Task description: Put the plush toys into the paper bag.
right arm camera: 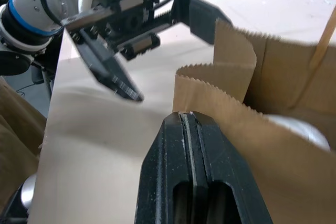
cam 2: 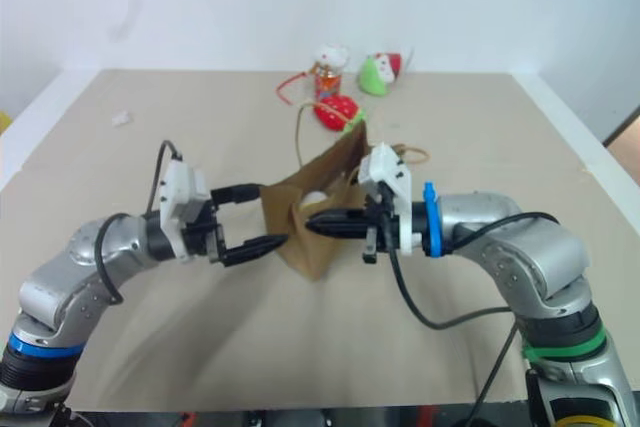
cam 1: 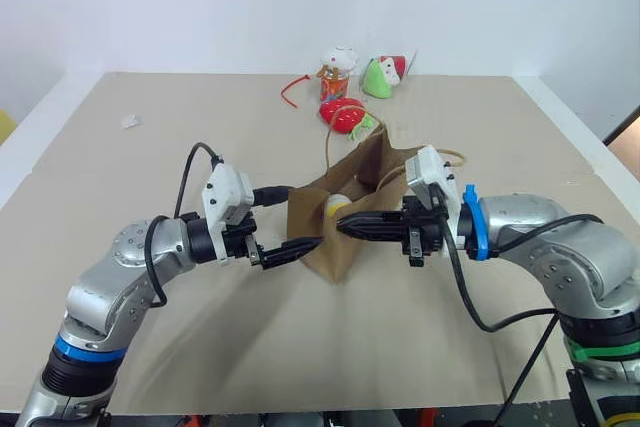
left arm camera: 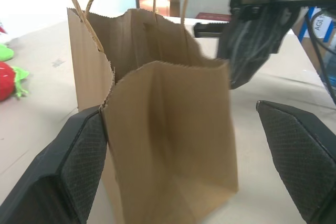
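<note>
Left hand (cam 1: 290, 219) spread astride paper bag (cam 1: 350, 232) edge; right hand (cam 1: 345, 229) pinched, at rim.

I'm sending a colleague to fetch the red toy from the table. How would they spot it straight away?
On the beige table, look toward the far edge, just beyond the brown paper bag. The red plush toy lies there beside the bag's cord handle; it is bright red with green leaves, unlike the white-and-orange toy and green toy behind it.

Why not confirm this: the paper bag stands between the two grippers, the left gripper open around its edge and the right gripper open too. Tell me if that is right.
One thing is wrong: the right gripper is shut, its fingers pressed together, as the right wrist view shows. The rest holds: the paper bag stands between the two, and the left gripper is open around its edge.
</note>
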Motion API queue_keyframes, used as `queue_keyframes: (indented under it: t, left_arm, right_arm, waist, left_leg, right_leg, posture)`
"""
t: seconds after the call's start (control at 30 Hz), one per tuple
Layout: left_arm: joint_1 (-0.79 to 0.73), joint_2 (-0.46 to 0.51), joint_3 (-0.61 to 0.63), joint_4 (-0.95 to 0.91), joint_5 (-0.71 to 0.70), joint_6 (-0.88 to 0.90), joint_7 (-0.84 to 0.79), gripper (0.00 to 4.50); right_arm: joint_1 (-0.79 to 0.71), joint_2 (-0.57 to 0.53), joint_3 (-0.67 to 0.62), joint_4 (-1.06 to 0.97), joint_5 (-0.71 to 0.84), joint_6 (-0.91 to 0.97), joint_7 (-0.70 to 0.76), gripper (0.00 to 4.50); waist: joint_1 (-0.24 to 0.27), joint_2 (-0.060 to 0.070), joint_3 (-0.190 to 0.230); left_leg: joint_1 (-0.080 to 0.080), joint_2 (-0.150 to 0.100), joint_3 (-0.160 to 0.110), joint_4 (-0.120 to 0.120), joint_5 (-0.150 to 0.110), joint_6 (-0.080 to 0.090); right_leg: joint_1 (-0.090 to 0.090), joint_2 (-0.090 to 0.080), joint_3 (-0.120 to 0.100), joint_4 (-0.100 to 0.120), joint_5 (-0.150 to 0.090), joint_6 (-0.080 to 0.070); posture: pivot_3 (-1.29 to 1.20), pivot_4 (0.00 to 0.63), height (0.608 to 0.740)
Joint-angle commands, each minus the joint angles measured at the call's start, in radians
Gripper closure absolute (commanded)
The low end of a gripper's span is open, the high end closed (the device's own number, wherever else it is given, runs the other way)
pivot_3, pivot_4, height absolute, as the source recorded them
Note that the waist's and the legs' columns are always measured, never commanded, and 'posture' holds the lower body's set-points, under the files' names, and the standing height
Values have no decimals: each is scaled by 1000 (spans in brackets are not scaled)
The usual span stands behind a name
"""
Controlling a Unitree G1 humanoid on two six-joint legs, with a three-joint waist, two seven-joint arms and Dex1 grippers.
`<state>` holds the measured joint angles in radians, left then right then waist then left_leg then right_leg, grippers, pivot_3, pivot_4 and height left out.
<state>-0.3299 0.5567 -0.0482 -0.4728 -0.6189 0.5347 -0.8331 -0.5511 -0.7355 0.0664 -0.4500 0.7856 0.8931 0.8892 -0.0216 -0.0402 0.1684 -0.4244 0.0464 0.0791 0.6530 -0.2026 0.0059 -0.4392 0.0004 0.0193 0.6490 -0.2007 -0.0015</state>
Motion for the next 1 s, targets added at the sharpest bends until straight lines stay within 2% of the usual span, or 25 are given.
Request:
queue_keyframes:
  t: [0.03,0.33,0.6,0.8,0.9,1.0]
  left_arm:
    - [-26,-5,-8,-46,-24,7,-4,0]
    - [-53,-33,0,10,-20,53,55,0]
    - [-88,-56,-64,47,41,61,80,0]
    - [-110,-90,-64,64,23,72,79,0]
    - [-115,-101,-62,79,22,82,84,844]
    - [-121,-117,-45,94,8,100,96,2013]
  right_arm:
    - [-21,9,14,0,-39,-36,1,4425]
    - [-21,32,46,13,-97,-61,5,4425]
    - [-10,31,44,8,-116,-66,13,4425]
    - [-11,37,39,3,-121,-64,8,4425]
    - [-8,34,39,0,-125,-66,8,4500]
    - [-4,31,36,-4,-129,-67,11,4500]
  waist:
    - [0,0,0]
    - [0,0,0]
    - [0,0,0]
    - [0,0,0]
    - [0,0,0]
    - [0,0,0]
  left_leg:
    - [0,0,0,0,0,0]
    - [0,0,0,0,0,0]
    - [0,0,0,0,0,0]
    - [0,0,0,0,0,0]
    - [0,0,0,0,0,0]
    - [0,-1,0,0,0,0]
  right_leg:
    - [0,0,0,0,0,0]
    - [0,0,0,0,0,0]
    - [0,0,0,0,0,0]
    - [0,0,0,0,0,0]
    - [0,0,0,0,0,0]
    - [0,0,0,0,0,0]
  posture:
    - [0,150,740]
    - [0,150,740]
    - [0,150,740]
    - [0,150,740]
    - [0,150,740]
    - [0,150,740]
